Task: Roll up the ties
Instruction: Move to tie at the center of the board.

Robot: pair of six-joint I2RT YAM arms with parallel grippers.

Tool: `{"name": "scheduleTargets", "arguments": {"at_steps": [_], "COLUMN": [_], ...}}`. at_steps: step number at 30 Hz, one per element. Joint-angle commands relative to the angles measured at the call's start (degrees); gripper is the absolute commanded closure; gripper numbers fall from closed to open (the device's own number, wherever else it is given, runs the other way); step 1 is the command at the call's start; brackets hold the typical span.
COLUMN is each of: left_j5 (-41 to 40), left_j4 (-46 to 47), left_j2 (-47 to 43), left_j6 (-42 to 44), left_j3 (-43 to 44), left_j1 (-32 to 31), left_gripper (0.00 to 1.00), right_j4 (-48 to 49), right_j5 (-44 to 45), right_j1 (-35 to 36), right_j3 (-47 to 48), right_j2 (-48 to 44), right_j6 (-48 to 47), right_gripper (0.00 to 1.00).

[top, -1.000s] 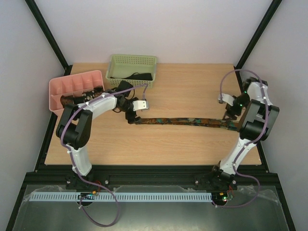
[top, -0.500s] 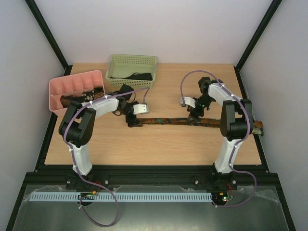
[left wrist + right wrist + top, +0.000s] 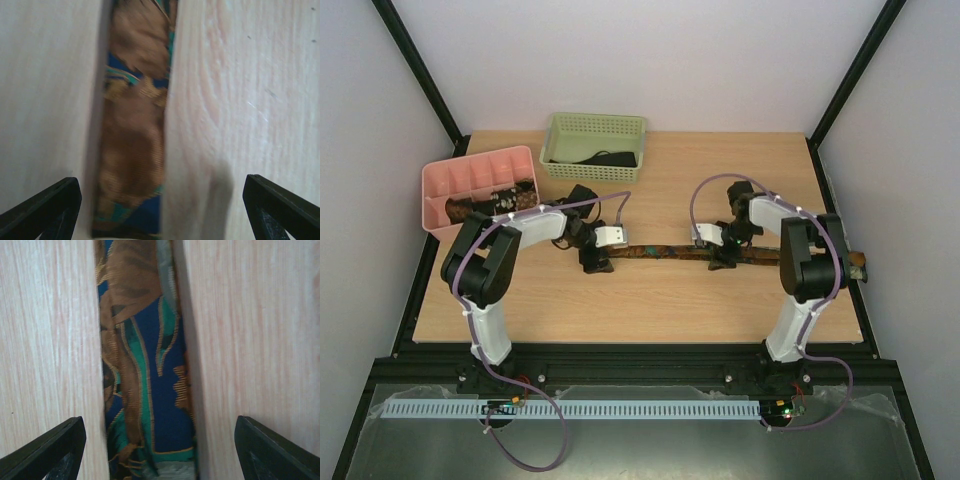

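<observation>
Count: 2 grippers, left gripper (image 3: 595, 262) and right gripper (image 3: 723, 262). 1 flat tie (image 3: 665, 251), running from under the left gripper to past the right one. 1 green basket (image 3: 560, 135) and 1 pink tray (image 3: 440, 185), both beyond the left gripper. 1 dark item (image 3: 610, 158) in the basket. Dark rolls (image 3: 485, 205) in the tray, at least 2, exact number unclear. 1 table (image 3: 720, 180).
</observation>
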Motion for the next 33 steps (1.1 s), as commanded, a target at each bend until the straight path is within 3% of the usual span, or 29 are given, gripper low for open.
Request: {"name": "scheduleTargets", "arguments": {"at_steps": [1,8,18,30,33], "left_j5": [3.1,2.7,2.2,3.1,3.7], "left_j4": [1.8,4.2,6.2,-1.1,-1.2], "left_j2": [-3.1,-6.7,-2.1,-5.5,-6.5], "left_j6": [-0.1,0.1,2.4,3.4,0.7], "left_j3": [-4.0,-8.9,-5.7,-9.7,-10.1], "left_j1": [-0.3,-0.8,-1.8,-3.8,-3.8], "left_gripper": [0.09,0.13,0.15,0.5,0.51], "right_j4": [3.4,8.6,12.4,8.4,6.2], "right_j5": [8.1,8.4,9.2,6.5,4.0], "right_j1": [0.5,0.6,0.6,0.6,0.6], "right_j3": [-14.1,-19.2,-21.5,-20.9,-19.7], "right_j2": [-4.4,-7.8,-9.9,-10.8,-12.1], "right_j6": [-5.2,-6.3,-10.0,-16.8,-15.1], "right_gripper": [0.27,0.38,0.47,0.49,0.46]}}
